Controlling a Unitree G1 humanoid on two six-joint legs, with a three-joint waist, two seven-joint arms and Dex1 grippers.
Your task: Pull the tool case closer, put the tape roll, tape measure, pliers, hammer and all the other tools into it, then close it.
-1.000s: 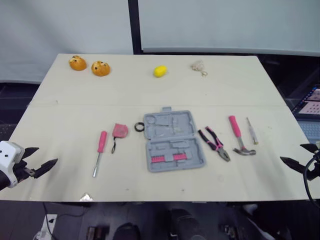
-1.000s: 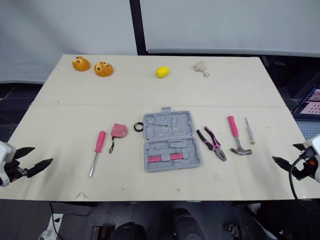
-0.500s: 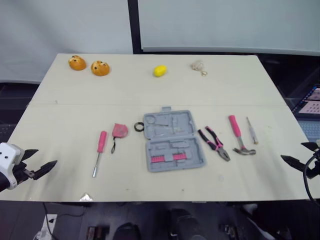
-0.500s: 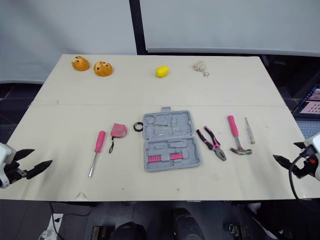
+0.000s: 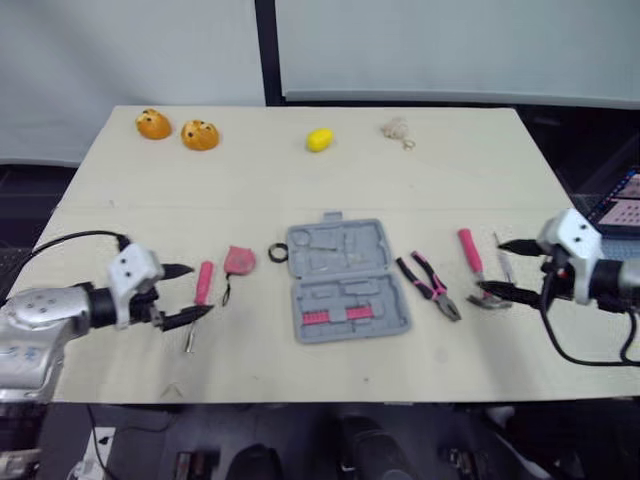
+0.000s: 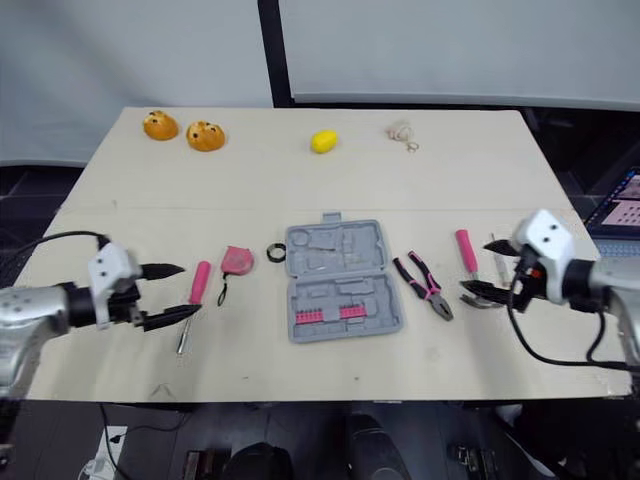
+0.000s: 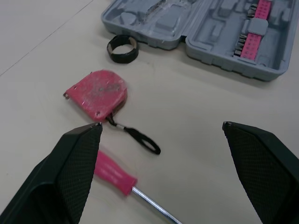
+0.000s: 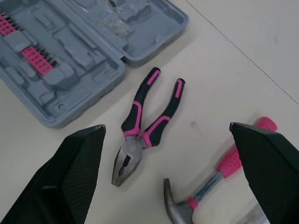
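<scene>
Left arm: the forearm lies low over the near left part of the table (image 6: 300,180), pointing right. Its left pincer (image 7: 162,124) is open, the two black fingers spread wide. A screwdriver (image 6: 192,300) with a pink handle and bare steel shaft lies between the fingertips as seen from the head; whether they touch it cannot be told. Just beyond it sits the tape measure (image 6: 238,261), a pink case with a black wrist loop trailing toward the screwdriver. The tape roll (image 6: 276,253), a small black ring, lies flat between the tape measure and the tool case.

Centre: the tool case (image 6: 340,280) is grey moulded plastic and lies fully open, the lid half on the far side and the base half nearer, with a pink strip of bits in the base. It rests near the middle of the table, well apart from both pincers.

Right of the case: the pliers (image 6: 425,285), with pink and black handles slightly parted, lie with the nose toward the near edge. Beside them is the hammer (image 6: 470,265), pink grip away and steel claw head nearer.

Right arm: the forearm reaches in from the right, pointing left. Its right pincer (image 8: 168,126) is open wide, the fingers either side of the hammer's length, one tip near the head. The pliers lie ahead of it, the case beyond.
</scene>
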